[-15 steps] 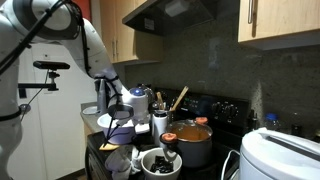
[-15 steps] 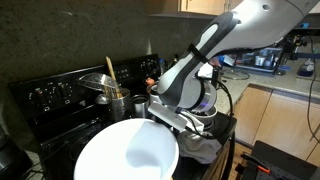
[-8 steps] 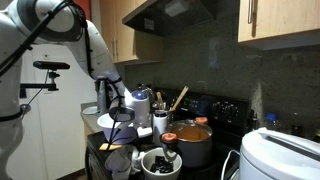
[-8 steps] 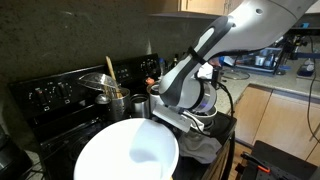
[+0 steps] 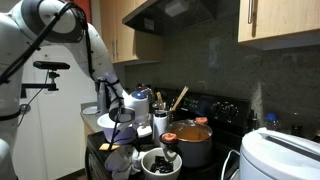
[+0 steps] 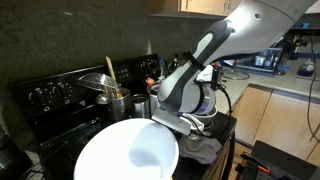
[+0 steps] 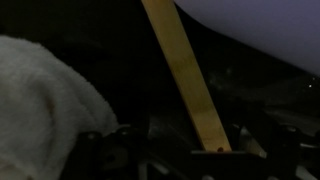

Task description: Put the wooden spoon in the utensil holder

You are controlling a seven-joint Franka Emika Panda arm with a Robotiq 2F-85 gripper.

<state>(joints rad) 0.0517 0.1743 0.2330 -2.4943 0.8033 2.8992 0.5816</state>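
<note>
Kitchen corner, dark backsplash, wooden cabinets, and a black stove (image 6: 50,95) as the surface, crowded from edge to edge. The arm is bent low over the front of it, with the gripper (image 6: 188,122) tucked down just behind the rim of the wide white mixing bowl (image 6: 120,160).

Down on the wrist view, the wooden spoon (image 7: 185,75) is right there: a pale, flat handle running on a slant from the top of the picture into the gripper (image 7: 195,160) at the bottom edge. It's dark, but the jaws are wide apart, not clamped on the wood. I can pick out just a pale tip of the spoon at the gripper in the first exterior view.

My read is that this is the pick-up. To do it well, get a firm pinch on the handle and lift straight until it clears the bowl rim. Then carry it back to the utensil holder (image 6: 118,104), the shiny metal cylinder standing well behind the bowl. The spoon must go upright before it drops in.

What's in the way? A white cloth (image 7: 45,100) bunches right beside the handle, and the bowl's curve sits on the other side. The holder already carries a browner wooden utensil (image 6: 110,72), so the opening is crowded. Close by the holder stands a steel pot with orange contents (image 5: 190,140).
</note>
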